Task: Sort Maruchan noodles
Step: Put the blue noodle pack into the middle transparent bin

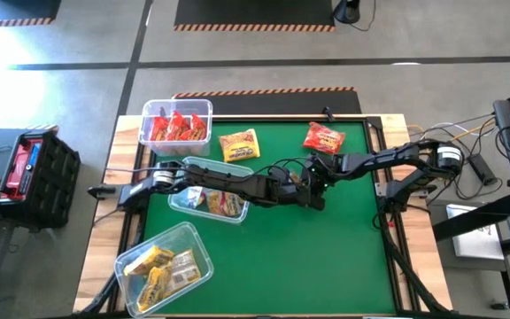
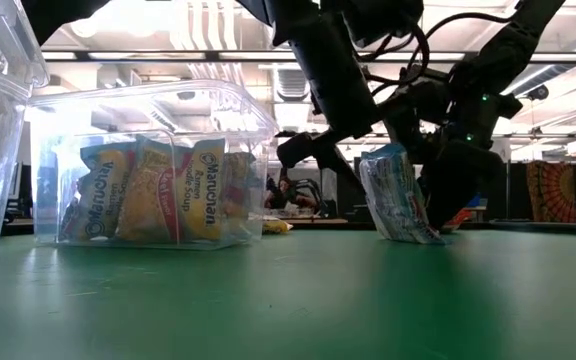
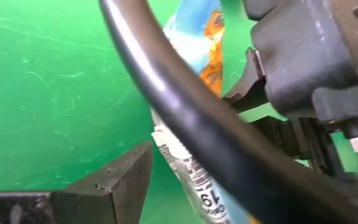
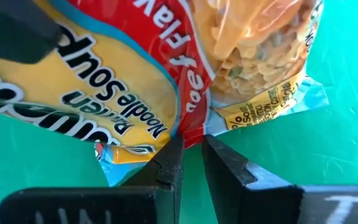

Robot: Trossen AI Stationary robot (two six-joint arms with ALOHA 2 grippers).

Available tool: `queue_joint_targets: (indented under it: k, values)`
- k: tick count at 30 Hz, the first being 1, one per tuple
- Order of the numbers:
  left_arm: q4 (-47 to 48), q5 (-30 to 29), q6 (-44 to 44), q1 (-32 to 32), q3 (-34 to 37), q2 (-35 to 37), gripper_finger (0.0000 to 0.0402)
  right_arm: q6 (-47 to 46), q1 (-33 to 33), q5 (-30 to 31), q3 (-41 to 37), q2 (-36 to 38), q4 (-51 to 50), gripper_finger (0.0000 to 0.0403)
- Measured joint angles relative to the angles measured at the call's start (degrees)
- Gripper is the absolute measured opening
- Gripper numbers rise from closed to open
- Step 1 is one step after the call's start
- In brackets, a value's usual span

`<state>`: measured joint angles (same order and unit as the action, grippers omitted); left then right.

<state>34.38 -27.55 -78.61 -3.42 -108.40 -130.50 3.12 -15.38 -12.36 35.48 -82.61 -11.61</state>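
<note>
One of the Maruchan noodles, an orange-and-blue packet [image 4: 135, 74], stands on edge on the green mat [image 2: 268, 290] at mid-table. My right gripper [image 4: 191, 146] reaches in from the table's right and is shut on it. My left gripper [image 1: 306, 197] comes from the left and is open. One of its fingers [image 3: 114, 183] stands close beside the packet [image 3: 185, 158]; a cable hides the other. A loose yellow packet [image 1: 239, 144] and a loose red packet [image 1: 324, 138] lie flat farther back. My right gripper pinches the packet's sealed edge [image 4: 188, 134], about midway along it, between its two fingers. They slant down from the table's right. The packet [image 2: 398, 195] stands tilted above their tips, its lower edge [image 2: 413, 238] on the mat. My left gripper: I cannot tell whether its finger touches the packet.
Three clear bins stand on the table's left half. One at the far left holds red packets [image 1: 177, 124], one lies under my left arm [image 1: 209, 202], and one at the near left holds yellow packets [image 1: 162, 266]. The mat's near right part is bare green.
</note>
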Motion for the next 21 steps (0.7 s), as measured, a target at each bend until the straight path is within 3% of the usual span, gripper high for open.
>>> queue_joint_targets:
  k: [10,21]
  values:
    - [-0.1,0.0,1.6,0.0,-0.2,0.0,0.0193,2.0,0.0,0.0,0.0,0.0,1.3,0.0054]
    - [0.2,0.8,2.1,0.1,-0.2,0.1,0.0096,2.0,0.0,0.1,0.0,0.8,1.5,0.0054]
